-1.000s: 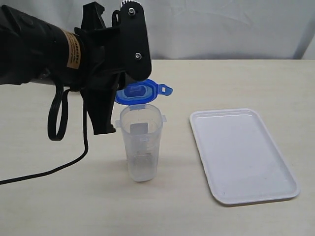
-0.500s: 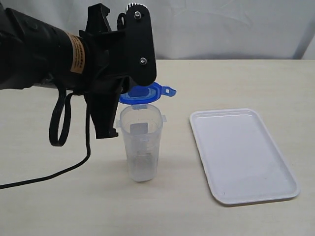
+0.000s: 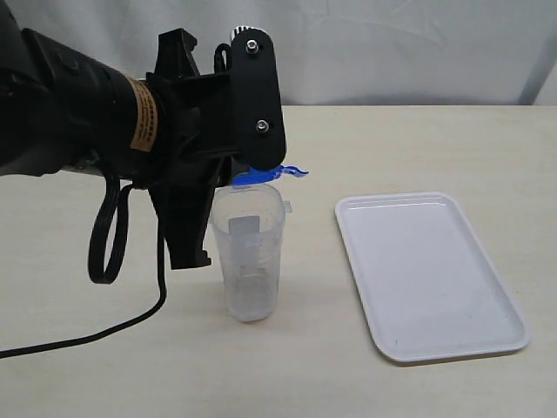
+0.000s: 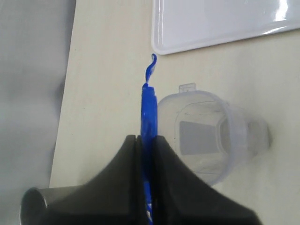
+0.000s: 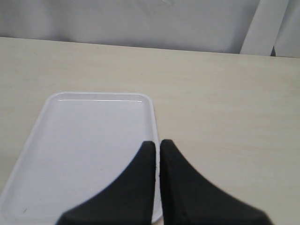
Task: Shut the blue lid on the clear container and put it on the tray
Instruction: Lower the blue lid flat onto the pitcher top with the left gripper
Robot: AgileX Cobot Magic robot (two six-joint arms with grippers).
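Your left hand [image 4: 146,138] pinches the blue lid [image 4: 149,105]; right hand [image 5: 157,146] pressed together, empty. The clear container [image 3: 250,261], 9 o'clock of the tray [image 3: 426,270], looks light, tippy: grip mid-wall.

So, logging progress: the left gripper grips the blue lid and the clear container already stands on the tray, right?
Not quite. The exterior view shows the clear container standing on the table beside the tray, not on it. The left gripper does grip the blue lid.
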